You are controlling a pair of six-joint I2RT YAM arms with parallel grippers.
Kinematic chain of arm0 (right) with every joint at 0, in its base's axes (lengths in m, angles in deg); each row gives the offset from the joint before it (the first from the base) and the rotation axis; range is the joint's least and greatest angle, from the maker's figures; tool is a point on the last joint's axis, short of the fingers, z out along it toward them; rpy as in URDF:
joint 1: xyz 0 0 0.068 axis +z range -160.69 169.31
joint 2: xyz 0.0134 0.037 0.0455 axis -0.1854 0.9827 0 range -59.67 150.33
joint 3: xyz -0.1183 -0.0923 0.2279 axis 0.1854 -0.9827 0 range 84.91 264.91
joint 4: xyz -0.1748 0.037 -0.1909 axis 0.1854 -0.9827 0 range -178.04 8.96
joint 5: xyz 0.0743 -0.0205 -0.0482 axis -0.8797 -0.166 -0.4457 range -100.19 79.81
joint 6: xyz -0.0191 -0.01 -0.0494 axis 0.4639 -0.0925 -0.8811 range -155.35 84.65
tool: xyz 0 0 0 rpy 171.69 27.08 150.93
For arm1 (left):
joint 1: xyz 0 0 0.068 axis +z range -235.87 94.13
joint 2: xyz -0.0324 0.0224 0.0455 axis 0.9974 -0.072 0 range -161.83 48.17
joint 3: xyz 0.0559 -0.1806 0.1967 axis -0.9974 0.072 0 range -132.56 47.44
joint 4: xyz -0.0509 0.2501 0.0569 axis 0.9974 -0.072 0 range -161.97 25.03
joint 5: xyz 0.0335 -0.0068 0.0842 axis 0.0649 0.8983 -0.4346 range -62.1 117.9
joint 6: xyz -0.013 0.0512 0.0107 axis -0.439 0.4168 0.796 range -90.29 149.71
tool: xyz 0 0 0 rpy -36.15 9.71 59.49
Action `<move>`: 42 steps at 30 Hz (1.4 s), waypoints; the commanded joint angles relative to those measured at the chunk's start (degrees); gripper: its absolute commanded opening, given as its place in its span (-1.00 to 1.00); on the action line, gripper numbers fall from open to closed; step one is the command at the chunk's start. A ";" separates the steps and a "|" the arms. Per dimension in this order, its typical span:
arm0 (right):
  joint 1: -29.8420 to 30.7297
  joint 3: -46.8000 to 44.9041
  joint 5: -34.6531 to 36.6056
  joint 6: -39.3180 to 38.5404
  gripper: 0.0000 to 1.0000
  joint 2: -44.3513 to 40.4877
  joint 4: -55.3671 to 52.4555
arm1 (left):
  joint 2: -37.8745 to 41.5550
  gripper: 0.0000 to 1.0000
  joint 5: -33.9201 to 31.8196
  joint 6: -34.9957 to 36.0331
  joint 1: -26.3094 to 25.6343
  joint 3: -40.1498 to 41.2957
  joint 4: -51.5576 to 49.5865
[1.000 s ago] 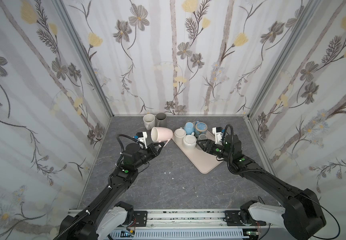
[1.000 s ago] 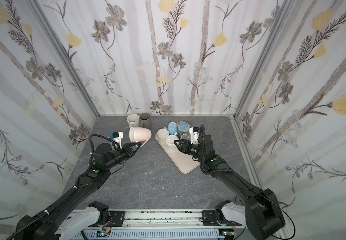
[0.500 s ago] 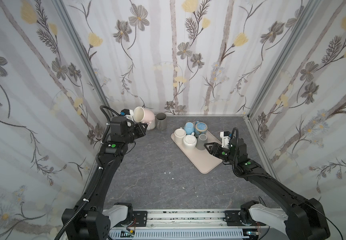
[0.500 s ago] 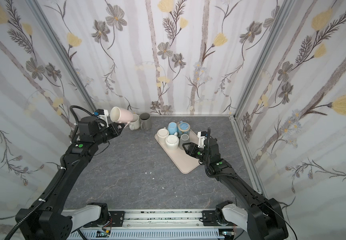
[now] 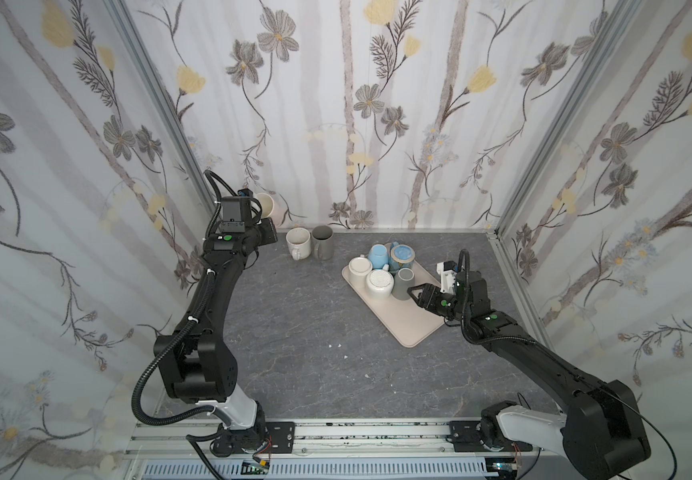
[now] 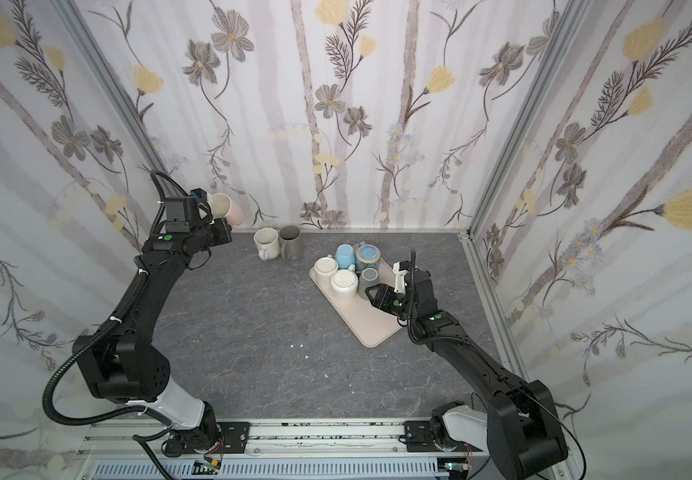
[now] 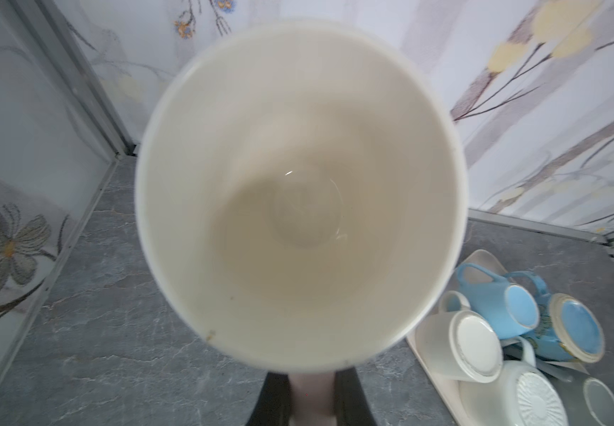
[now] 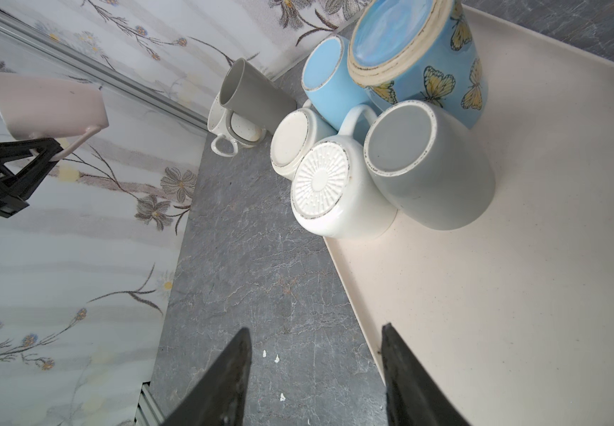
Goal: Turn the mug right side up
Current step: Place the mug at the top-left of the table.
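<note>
The pink mug hangs in the air at the back left corner, tilted with its cream inside showing from above in both top views. My left gripper is shut on its handle, and the mug's open mouth fills the left wrist view. The right wrist view shows the mug from the side, held by its handle. My right gripper stands open and holds nothing, low over the near part of the beige tray, just short of a grey upside-down mug.
Several mugs stand upside down in a cluster at the tray's far end, among them a white ribbed one and a blue butterfly one. A white speckled mug and a grey mug stand upright by the back wall.
My left arm has swung the pink mug from the middle of the table up to the back left corner and turned its mouth upward. The right gripper has drawn back a little from the tray's mugs.
</note>
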 commanded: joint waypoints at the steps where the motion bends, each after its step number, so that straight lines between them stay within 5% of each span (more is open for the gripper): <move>1: -0.28 0.85 1.49 -1.49 0.11 0.96 -1.40 | -3.54 -1.00 -1.35 4.00 0.60 -3.20 -0.77; 20: -2.25 6.32 0.17 -3.28 0.11 9.58 -2.50 | -28.01 -1.00 -4.16 8.01 1.74 -19.08 -6.88; 42: -3.07 5.47 1.03 -3.14 0.11 9.46 -2.50 | -35.68 -1.00 -6.59 10.03 0.33 -20.52 -5.66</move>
